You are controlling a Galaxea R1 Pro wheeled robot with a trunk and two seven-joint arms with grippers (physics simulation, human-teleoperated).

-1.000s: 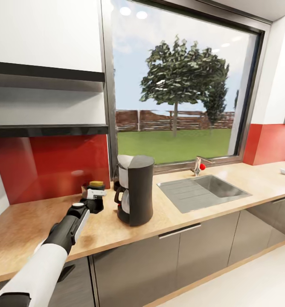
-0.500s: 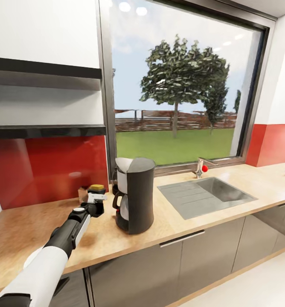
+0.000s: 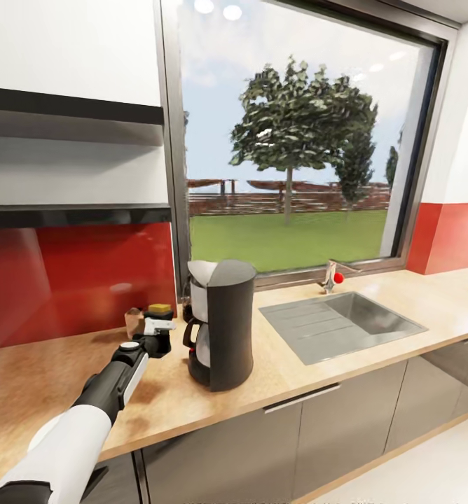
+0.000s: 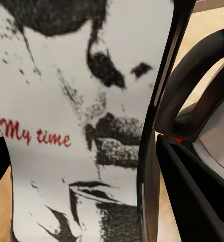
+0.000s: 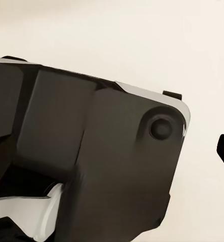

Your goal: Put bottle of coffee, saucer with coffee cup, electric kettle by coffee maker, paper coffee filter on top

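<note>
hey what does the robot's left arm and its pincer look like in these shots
The left arm has a glossy white shell on its near segment, then a slimmer black forearm with a white side panel and a round white cap at the wrist. The left pincer is black with a small white part on top.

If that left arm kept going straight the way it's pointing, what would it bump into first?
That depends on whether it already has hold of the coffee bottle, whose label looms close in the wrist view: if so, probably the red backsplash, and if not, the bottle itself, as the left end effector points that way. Whether they already touch is unclear.

A wide window shows a tree and lawn above a steel sink, red backsplash alongside.
</note>
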